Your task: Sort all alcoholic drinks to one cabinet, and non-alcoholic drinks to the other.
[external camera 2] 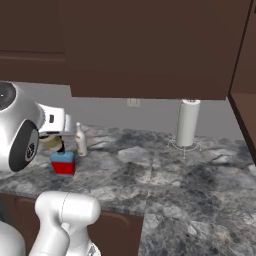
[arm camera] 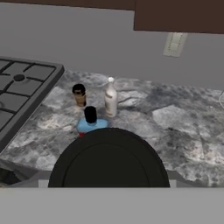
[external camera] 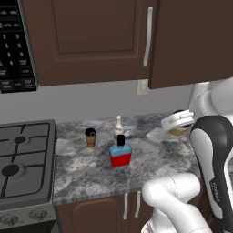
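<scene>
While my pincer hangs above the right part of the counter, its jaws sit clamped on the held coffee cup, a tan one whose black lid looms large and round right under my hand camera. My fingertips are hidden behind that lid, so I judge the grip from the cup hanging at my hand clear of the stone.

Just past the lid stands the blue bottle, squat and square, red label to the front, black cap upright. From the right base camera it sits on the marbled grey counter close below my hand.

Slightly further back and a touch to the right, the pale bottle stands upright with its white cap, near the blue one but apart from it. Left of it, also apart, is the second coffee cup, tan with a black lid, standing between the bottles and the stove.

Well off to my right a paper towel roll stands near the grey wall, and an outlet is set in that wall.

Highest and farthest, the wall cabinet hangs dark brown, door closed, its silver bar handle vertical, with a microwave at its left
</scene>
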Controlling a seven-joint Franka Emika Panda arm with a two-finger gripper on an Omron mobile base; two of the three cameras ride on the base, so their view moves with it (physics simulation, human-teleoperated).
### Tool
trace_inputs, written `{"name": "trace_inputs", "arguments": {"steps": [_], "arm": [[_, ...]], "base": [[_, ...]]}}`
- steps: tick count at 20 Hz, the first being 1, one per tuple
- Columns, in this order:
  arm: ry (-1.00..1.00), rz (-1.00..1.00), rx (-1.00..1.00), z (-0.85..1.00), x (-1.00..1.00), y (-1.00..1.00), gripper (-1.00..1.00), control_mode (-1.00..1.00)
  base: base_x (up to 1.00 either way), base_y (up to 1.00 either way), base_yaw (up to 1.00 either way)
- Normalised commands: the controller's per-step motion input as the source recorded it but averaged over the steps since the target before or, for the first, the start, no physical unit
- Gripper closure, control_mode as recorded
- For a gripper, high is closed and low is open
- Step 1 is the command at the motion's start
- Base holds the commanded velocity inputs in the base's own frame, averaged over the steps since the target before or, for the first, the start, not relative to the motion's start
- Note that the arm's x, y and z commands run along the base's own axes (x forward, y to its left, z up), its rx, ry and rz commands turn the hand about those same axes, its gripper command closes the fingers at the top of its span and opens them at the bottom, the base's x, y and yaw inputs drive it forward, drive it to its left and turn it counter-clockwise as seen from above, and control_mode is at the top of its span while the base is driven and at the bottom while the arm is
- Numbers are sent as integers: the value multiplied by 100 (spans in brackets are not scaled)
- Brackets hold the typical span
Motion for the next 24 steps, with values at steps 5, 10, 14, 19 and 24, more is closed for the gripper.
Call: {"name": "trace_inputs", "arguments": {"steps": [5,10,14,19,24], "arm": [[0,-3,0,17,-15,-21,100,-100],[-3,-2,0,8,-4,-8,100,-100],[0,-1,0,0,-1,-11,100,-100],[0,0,0,0,0,-3,100,-100],[0,0,0,0,0,0,100,100]], "base": [[0,0,0],[0,0,0],[0,0,0],[0,0,0],[-17,5,0]]}}
